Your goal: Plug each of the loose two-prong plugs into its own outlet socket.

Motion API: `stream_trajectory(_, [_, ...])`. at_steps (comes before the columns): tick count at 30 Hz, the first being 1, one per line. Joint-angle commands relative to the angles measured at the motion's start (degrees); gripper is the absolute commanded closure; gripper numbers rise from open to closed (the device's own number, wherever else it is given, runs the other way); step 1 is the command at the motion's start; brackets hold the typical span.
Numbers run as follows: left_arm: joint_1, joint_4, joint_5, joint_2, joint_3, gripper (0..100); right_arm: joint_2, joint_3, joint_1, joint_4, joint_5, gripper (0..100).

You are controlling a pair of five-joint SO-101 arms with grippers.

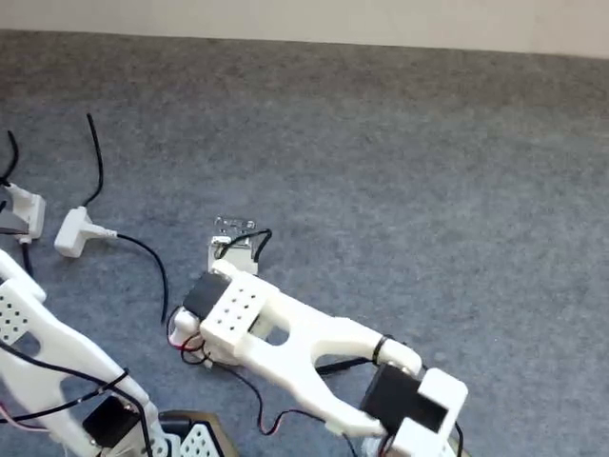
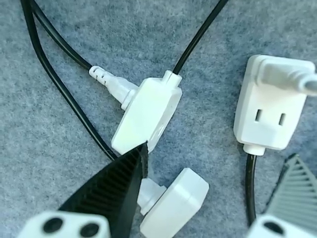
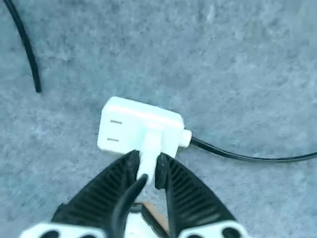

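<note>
Two arms stand at the grey table (image 1: 428, 143) in the high view. We count two white blocks at the left, an edge block (image 1: 27, 211) and a corded block (image 1: 74, 232), and the right arm (image 1: 304, 343) ends at a third white piece mid-table.

The left wrist view brings out three white pieces among black cords. A mid outlet (image 2: 148, 111) has a white plug in one end. A slotted outlet (image 2: 270, 116) shows two slots under a plug lying across it. A third piece (image 2: 173, 201) is partly hidden by a finger. The left gripper (image 2: 218, 153) gapes wide over them, holding nothing.

The right wrist view shows one outlet (image 3: 124, 126) with two slots, and one held plug (image 3: 148, 148). It is pinched tight in the right gripper (image 3: 146, 161) and lies against that outlet. Whether its prongs are in, we cannot tell. One cord (image 3: 247, 157) runs off the outlet, and a second cord end (image 3: 25, 49) lies apart.
</note>
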Motion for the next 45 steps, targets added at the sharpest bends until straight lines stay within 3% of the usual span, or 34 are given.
stream_trajectory(1, [-0.7, -0.1, 0.0, -0.7, -1.8, 60, 3.9, -1.3, -0.9, 0.3, 0.9, 99.5])
stream_trajectory(8, [-0.7, -0.1, 0.0, -0.7, -1.8, 60, 4.0, -1.6, -0.4, -1.5, 1.7, 99.5])
stream_trajectory(18, [0.9, 1.1, -0.1, -1.6, -2.7, 60, 3.6, -5.0, 0.1, -1.6, 20.3, 97.6])
stream_trajectory(22, [2.6, 6.1, -0.1, -2.3, -5.4, 60, 3.1, -5.9, -0.3, -1.3, 20.2, 85.5])
stream_trajectory(29, [3.1, 7.2, -0.1, -2.2, -8.7, 60, -6.0, -5.8, 0.0, -1.1, 20.6, 53.9])
stream_trajectory(32, [3.1, 7.3, -0.1, -2.1, -8.7, 60, -12.7, -5.8, 0.1, 0.6, 21.3, 49.9])
stream_trajectory(40, [8.2, 11.7, -0.4, -7.4, -7.4, 60, -36.3, -5.6, 6.0, -0.7, 37.2, 49.9])
stream_trajectory(45, [12.9, 11.7, -0.8, -22.2, 9.2, 60, -46.4, -1.5, 16.0, 2.2, 51.6, 51.1])
